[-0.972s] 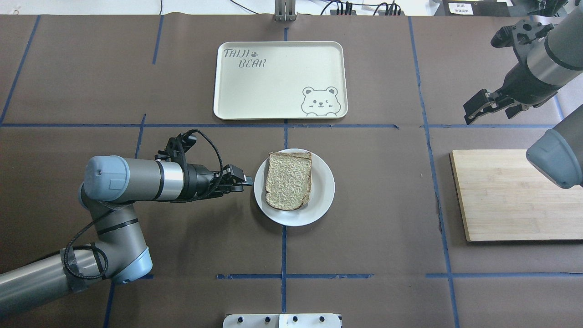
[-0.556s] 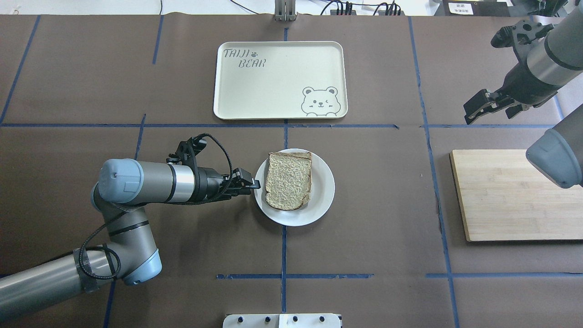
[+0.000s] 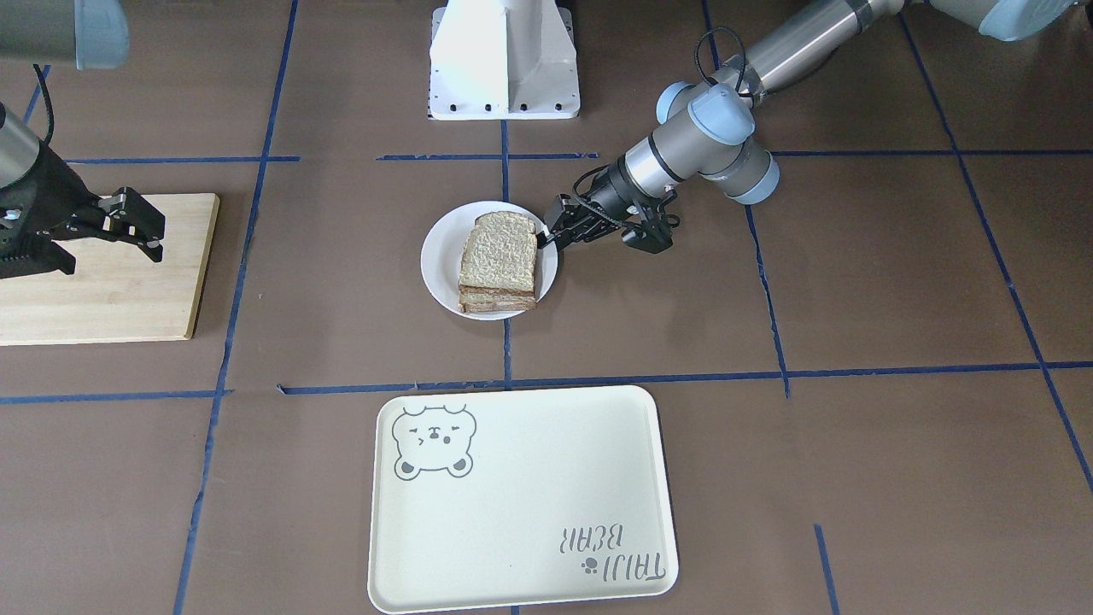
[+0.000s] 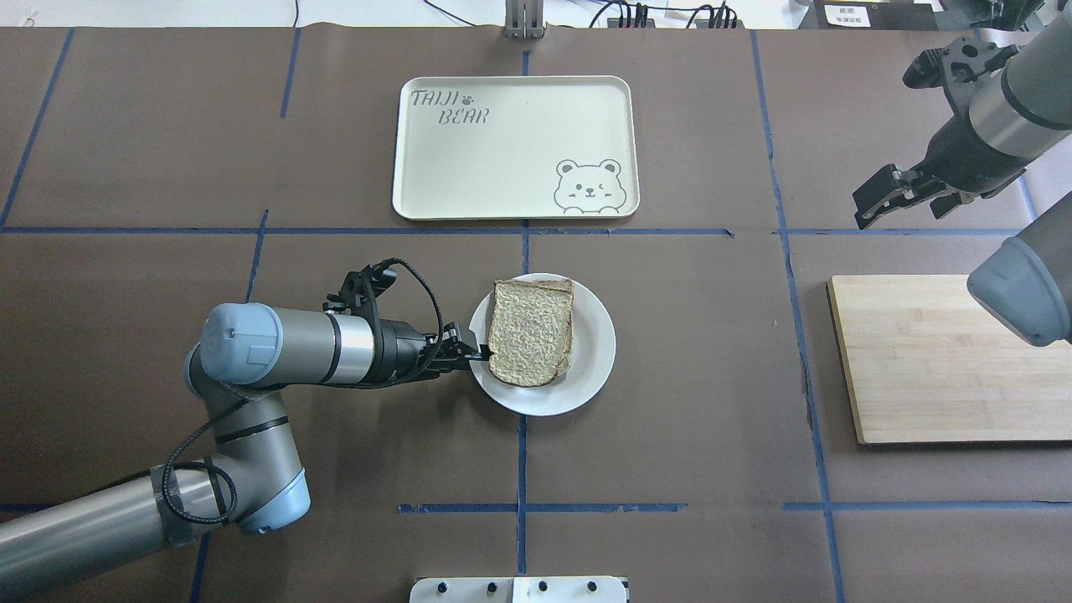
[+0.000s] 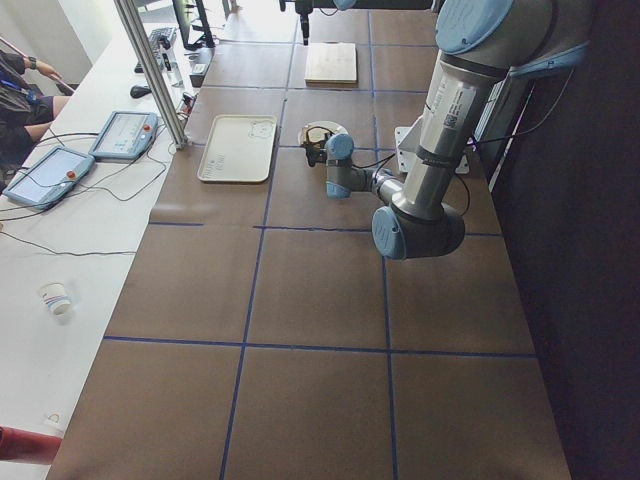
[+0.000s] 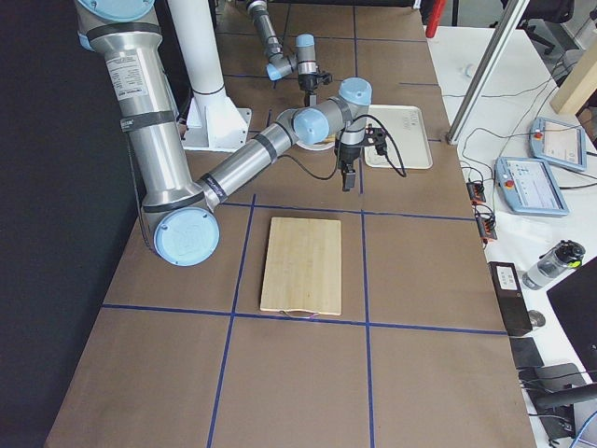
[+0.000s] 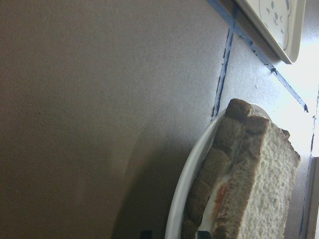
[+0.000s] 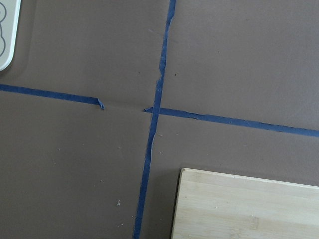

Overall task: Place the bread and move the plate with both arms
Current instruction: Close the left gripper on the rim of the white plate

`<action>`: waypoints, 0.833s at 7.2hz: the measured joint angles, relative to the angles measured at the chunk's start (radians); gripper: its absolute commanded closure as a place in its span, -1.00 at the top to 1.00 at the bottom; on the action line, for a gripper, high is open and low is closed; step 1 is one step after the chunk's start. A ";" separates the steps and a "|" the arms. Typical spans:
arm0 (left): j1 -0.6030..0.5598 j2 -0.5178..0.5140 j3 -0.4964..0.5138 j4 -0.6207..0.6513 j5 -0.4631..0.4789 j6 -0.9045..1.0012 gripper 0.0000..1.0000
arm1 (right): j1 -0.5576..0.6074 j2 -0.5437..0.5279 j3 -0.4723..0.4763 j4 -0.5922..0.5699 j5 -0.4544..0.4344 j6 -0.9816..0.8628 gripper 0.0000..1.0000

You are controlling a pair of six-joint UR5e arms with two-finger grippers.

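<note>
Now, the step: judging by the layout, the bread is already placed and the plate move is about to begin.
Bread: the bread [image 4: 531, 332] lies flat on top of a stack on the plate [image 4: 596, 352]. The left wrist view shows a second slice under it, with a pale and orange filling between the two.
Plate: it sits on the worktop [image 4: 687, 377] near the middle, between the tray [image 4: 511, 151] on the far side and the robot's base.
Long axis: the slice runs from the robot toward the tray, a little tilted, with its rounded end nearer the robot.
Left gripper: the left gripper [image 4: 476, 355] reaches in low and at a slant from the robot's left, its tips at the plate's left rim, just beside the bread's crust.
Left jaws: they are set narrow, and in the wrist view they seem to straddle the rim. I cannot tell whether they actually pinch it.
Right gripper: the right gripper [image 4: 864, 211] hangs well apart from the plate, above bare worktop beyond the wooden board [image 4: 938, 360]. Its jaws are spread wide and hold nothing.
Key relation: the plate lies straight ahead of the left jaws, and the left arm is much the nearer. The tray lies off to the side of that approach line, across the bread's long axis from the robot.
Next move, as a guess: get a firm hold on the rim, then slide or lift the plate level toward the tray.
Risk: gripping only one edge could tip the plate and shift the stack.
</note>
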 measured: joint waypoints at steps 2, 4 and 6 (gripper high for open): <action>0.021 -0.011 0.011 0.000 0.026 0.000 -0.47 | 0.000 0.000 -0.001 0.000 0.000 -0.001 1.00; 0.026 -0.013 0.013 -0.001 0.031 0.000 -0.87 | 0.000 0.000 -0.001 0.000 -0.001 0.000 1.00; 0.026 -0.013 0.008 -0.004 0.030 -0.003 -0.96 | 0.002 0.000 -0.001 0.000 -0.001 -0.002 1.00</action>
